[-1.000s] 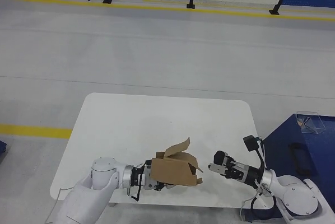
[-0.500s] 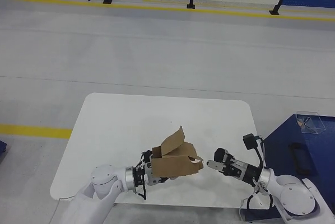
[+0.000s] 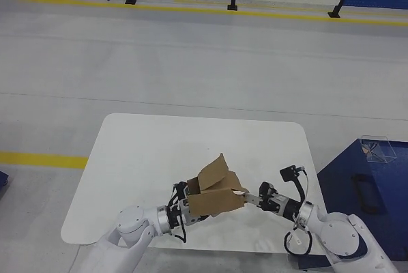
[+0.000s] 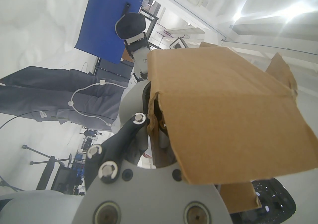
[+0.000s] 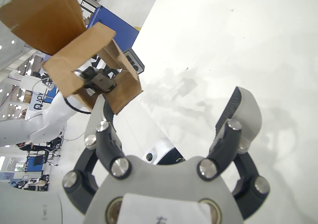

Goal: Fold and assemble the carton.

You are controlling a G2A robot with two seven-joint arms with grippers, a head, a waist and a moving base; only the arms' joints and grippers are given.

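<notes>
The brown carton (image 3: pixel 214 191) is held in the air over the front part of the white bench (image 3: pixel 190 136), between the two arms and lying roughly on its side. It is only partly formed. Its body makes an open tube, one long flap (image 3: pixel 212 170) sticks up and away from the robot, and shorter flaps hang loose at the end that faces the right arm.

The left gripper (image 3: pixel 184 207) is at the carton's other end and pinches one wall of it. Through the open tube, the right wrist view shows one of its fingers (image 5: pixel 100 82) inside the carton.

The right gripper (image 5: pixel 169 113) is at the open end with its fingers (image 5: pixel 238 110) spread wide. One finger lies against the lower corner of the nearest flap, and the other stands free over the bench.

To the right of the bench stands a blue cabinet (image 3: pixel 368 191) with a small clear box (image 3: pixel 378 147) on top. A yellow line (image 3: pixel 33 160) runs along the floor to the left of the bench.
</notes>
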